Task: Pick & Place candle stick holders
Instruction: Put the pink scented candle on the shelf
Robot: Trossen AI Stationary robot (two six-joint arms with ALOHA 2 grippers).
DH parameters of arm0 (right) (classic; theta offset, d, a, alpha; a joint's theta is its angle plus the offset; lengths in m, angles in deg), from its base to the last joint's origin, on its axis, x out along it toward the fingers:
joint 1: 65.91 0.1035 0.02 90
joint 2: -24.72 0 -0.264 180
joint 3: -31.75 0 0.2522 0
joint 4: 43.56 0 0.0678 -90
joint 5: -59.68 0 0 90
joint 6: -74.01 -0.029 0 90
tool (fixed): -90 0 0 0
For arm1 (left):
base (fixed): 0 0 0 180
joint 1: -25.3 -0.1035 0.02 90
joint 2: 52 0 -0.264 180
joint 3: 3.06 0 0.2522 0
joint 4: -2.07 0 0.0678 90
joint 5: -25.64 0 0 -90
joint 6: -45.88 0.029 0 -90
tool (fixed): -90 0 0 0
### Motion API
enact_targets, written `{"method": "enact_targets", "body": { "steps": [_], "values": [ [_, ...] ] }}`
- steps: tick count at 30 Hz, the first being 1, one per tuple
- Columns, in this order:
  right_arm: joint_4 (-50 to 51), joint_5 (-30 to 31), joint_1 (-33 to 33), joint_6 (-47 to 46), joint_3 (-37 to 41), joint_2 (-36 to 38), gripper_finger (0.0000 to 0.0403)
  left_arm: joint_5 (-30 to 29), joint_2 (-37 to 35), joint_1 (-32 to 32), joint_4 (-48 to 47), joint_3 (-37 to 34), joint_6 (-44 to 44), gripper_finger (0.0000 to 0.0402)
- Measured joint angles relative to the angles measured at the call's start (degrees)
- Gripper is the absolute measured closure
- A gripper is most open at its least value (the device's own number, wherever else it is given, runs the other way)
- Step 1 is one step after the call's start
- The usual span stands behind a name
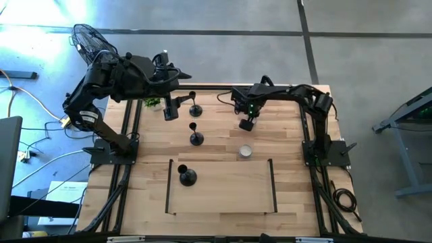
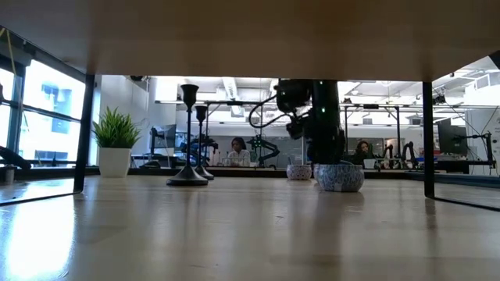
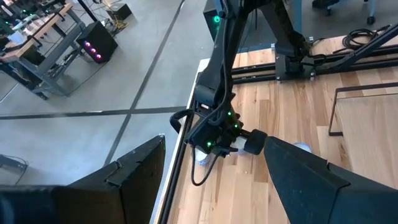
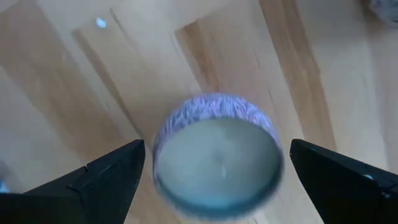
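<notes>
floor [image 1: 223,27]: grey concrete, dark seams
windows [image 2: 47,101]: tall, bright daylight, at left in low view
benches [image 2: 437,164]: far back, two people [image 2: 237,151] seated
ceiling: exposed ducts

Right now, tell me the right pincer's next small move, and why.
Probably lower it straight down: the right pincer is open and looks roughly centred above the patterned tin, so its fingers could straddle it. The left pincer, open, hangs near the rear candle stick holder.
</notes>
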Motion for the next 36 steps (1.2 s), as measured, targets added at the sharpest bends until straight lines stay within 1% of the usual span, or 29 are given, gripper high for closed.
{"method": "enact_targets", "body": {
  "steps": [4, 7, 10, 14, 19, 23, 29, 36],
  "values": [
    [-3.8, 1.0, 0.0, -2.5, 3.3, 0.1, 0.0011, 0.0, 0.0, 0.0, 0.0, 0.0, 0.0, 0.0133],
    [-5.4, 1.9, 0.0, -3.4, 5.1, 0.5, 0.0024, 0.0, 0.0, 0.0, 0.0, 0.0, 0.0, 0.0133],
    [-5.8, 2.2, 0.1, -5.6, 5.8, 0.5, 0.0056, 0.1, 0.0, 0.0, 0.0, 0.0, 0.0, 0.0133],
    [-5.7, 2.1, 0.2, -6.8, 5.2, 0.4, 0.0118, 0.1, 0.0, 0.0, 0.0, 0.0, 0.1, 0.0133],
    [-3.7, 1.5, 0.2, -6.8, 3.1, 0.0, 0.0118, 0.2, 0.0, 0.0, 0.0, 0.0, 0.1, 0.0133],
    [-0.8, 2.6, 0.1, -6.5, 0.7, -0.3, 0.0118, 0.2, 0.0, 0.0, 0.0, 0.0, 0.0, 0.0133],
    [9.5, 4.4, 0.9, -4.5, -5.7, -0.3, 0.0118, 1.1, 0.0, 0.0, 0.1, 0.0, -0.4, 0.0133],
    [22.8, 4.9, 3.5, -2.6, -17.3, 0.6, 0.0118, 1.7, 0.0, 0.0, 0.0, 0.0, -0.5, 0.0133]
  ]
}}
